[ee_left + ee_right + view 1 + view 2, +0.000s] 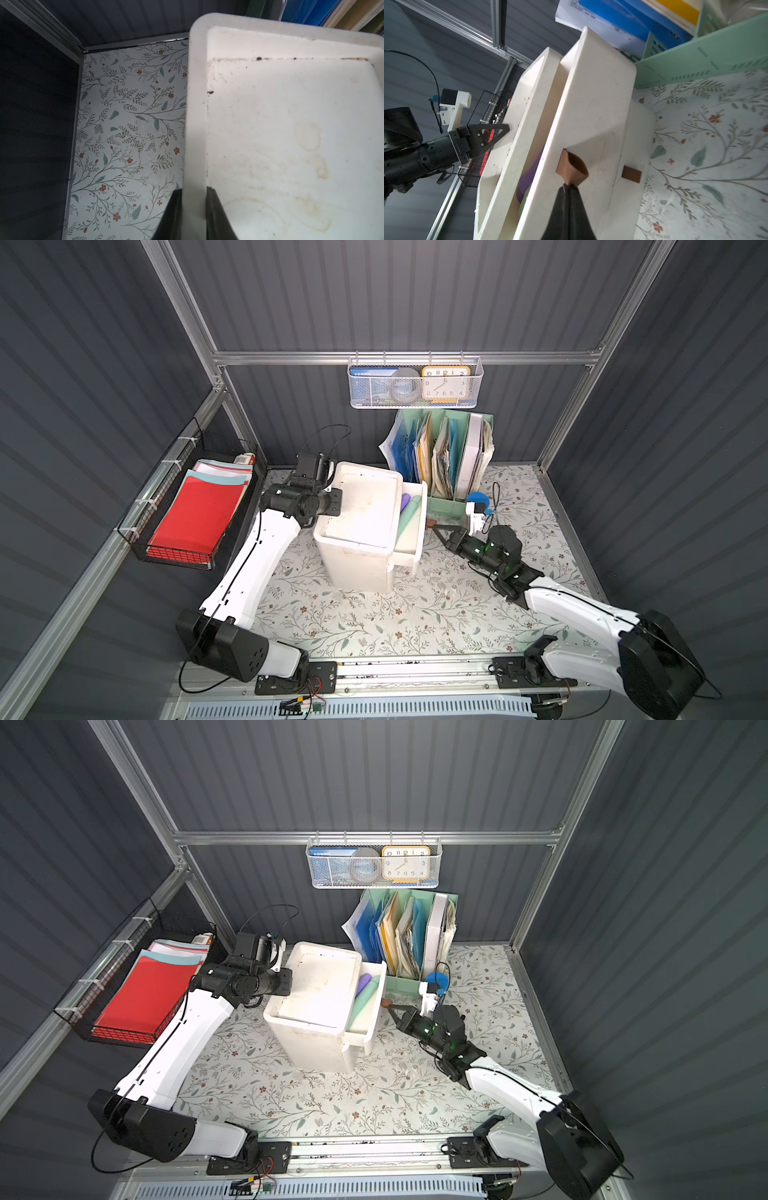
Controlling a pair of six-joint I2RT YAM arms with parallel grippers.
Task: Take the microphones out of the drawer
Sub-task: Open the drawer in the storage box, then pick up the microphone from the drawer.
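A white drawer cabinet (361, 506) stands mid-table. Its top drawer (422, 526) is pulled partly out to the right. The microphone (409, 512) is one of two long things, one mint-green and one purple, that lie inside the drawer; they show in both top views (365, 997) and partly in the right wrist view (529, 178). My right gripper (569, 185) is shut on the drawer's brown loop handle (573, 166). My left gripper (194, 189) is shut on the raised rim (195, 104) of the cabinet's top, at its left side (337, 502).
A second brown handle tab (631, 174) sits on the drawer below. A green file organiser (449, 456) stands close behind the drawer, with a small white-and-blue device (478, 510) beside my right gripper. A black wire basket of red papers (195, 514) hangs on the left wall.
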